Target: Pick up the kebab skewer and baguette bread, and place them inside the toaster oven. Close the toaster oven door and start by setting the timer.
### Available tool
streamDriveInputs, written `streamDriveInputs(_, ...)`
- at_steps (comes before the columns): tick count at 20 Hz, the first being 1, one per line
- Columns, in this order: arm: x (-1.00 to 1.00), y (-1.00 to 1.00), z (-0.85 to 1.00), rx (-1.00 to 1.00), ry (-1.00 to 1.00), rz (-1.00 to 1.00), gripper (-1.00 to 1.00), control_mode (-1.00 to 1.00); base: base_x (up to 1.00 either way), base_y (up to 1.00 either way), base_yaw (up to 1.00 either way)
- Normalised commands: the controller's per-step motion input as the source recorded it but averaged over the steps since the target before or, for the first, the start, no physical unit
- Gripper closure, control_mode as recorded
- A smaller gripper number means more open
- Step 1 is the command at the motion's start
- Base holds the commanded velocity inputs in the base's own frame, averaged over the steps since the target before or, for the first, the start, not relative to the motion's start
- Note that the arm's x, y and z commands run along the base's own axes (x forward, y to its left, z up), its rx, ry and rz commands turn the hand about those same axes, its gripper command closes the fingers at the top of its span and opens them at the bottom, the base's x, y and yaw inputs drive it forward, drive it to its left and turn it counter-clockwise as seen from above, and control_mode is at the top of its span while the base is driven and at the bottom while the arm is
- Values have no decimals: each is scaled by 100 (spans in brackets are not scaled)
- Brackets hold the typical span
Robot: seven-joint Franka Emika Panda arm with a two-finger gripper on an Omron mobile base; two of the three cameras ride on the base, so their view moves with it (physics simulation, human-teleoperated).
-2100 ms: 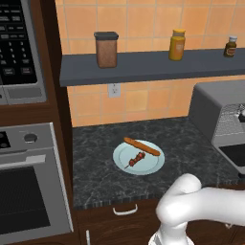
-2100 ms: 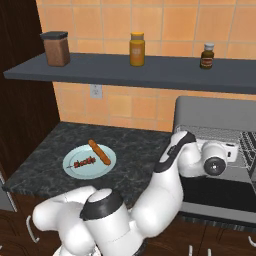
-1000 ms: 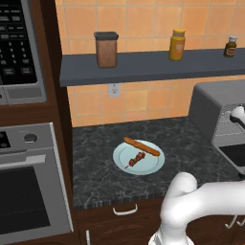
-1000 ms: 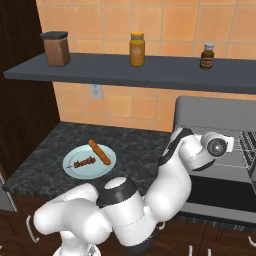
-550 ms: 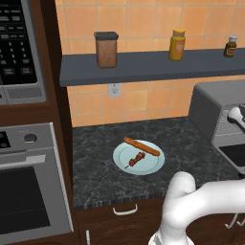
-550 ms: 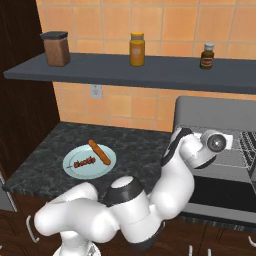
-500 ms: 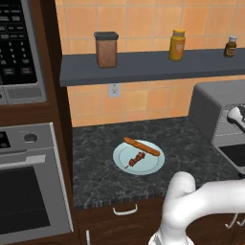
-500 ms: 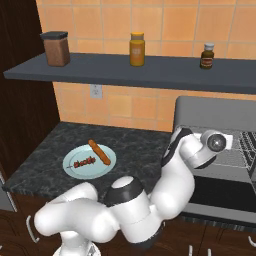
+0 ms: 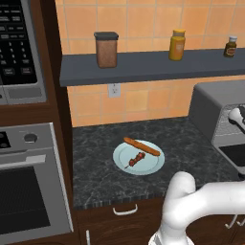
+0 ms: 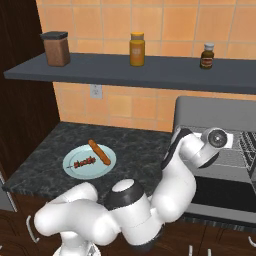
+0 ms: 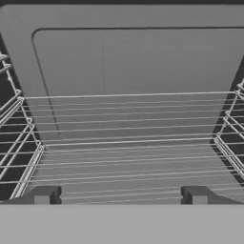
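Two foods wait in the left base view: one kebab skewer (image 9: 136, 159) and one baguette bread (image 9: 142, 146), side by side on a single pale plate (image 9: 152, 165) on the dark counter (image 9: 95, 172), well apart from the toaster oven (image 9: 215, 111) at the right edge. Three jars stand on the shelf (image 9: 143, 67) above.

From the right base view, the arm reaches to the toaster oven's open front, its wrist at the mouth; the toaster oven door (image 10: 222, 200) hangs down below. The skewer looks light and stiff, likely best pinched across a meat chunk near its middle, since the bare stick is thin. The baguette seems rigid and light but long, so a mid-length grip should keep it from tipping.

Looking along the hand, the claw (image 11: 120, 194) is spread wide and holds nothing, pointing at one wire rack (image 11: 128, 162) inside the grey cavity.
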Motion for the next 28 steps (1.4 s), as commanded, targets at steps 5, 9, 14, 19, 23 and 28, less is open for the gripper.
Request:
streamDriveInputs(5,-67,-15,-100,0,0,0,-100,-100,0,0,0)
streamDriveInputs(9,-68,-8,-100,0,2,0,-100,-100,0,0,0)
streamDriveInputs(14,-73,-8,-100,0,3,0,-100,-100,0,0,0)
streamDriveInputs(19,-76,-9,-100,0,3,0,-100,-100,0,0,0)
streamDriveInputs(23,-79,-10,-94,0,0,1,-100,-100,0,0,0)
streamDriveInputs(28,-69,-6,-84,0,1,1,-100,-100,0,0,0)
